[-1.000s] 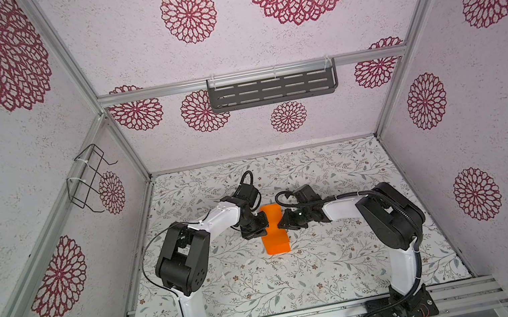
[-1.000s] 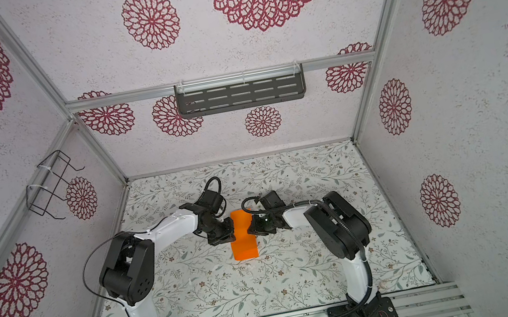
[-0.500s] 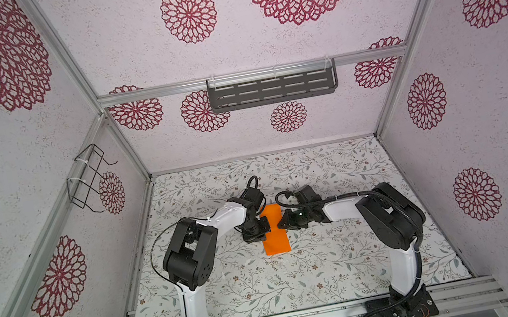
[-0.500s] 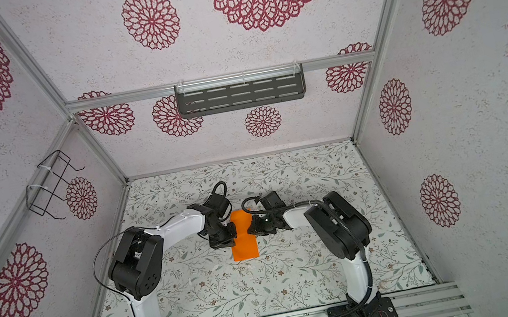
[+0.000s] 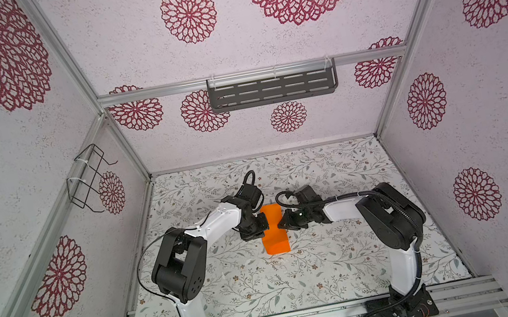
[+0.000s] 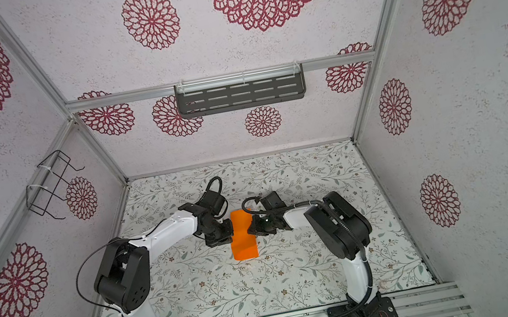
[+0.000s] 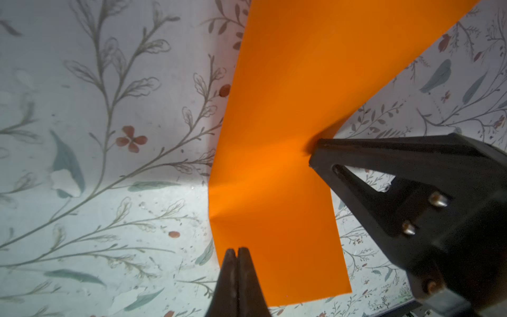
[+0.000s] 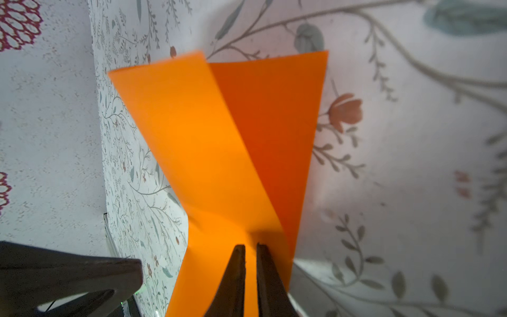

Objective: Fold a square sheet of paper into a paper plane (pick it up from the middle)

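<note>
Pinching the square sheet of paper (image 5: 273, 230) at one side edge with right gripper (image 8: 251, 247) nearly closed and left gripper shut and empty just above the sheet, buckling its middle over the floral table (image 5: 333, 258).

orange sheet (image 5: 274, 233), left tool (image 5: 262, 226), right tool (image 5: 281, 225)

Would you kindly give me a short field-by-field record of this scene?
Item: orange sheet of paper, bowed across its middle
Left claw: shut and empty just above one side edge of the sheet
Right claw: shut on the opposite edge
Surface: floral table
Plane: not yet formed
</note>
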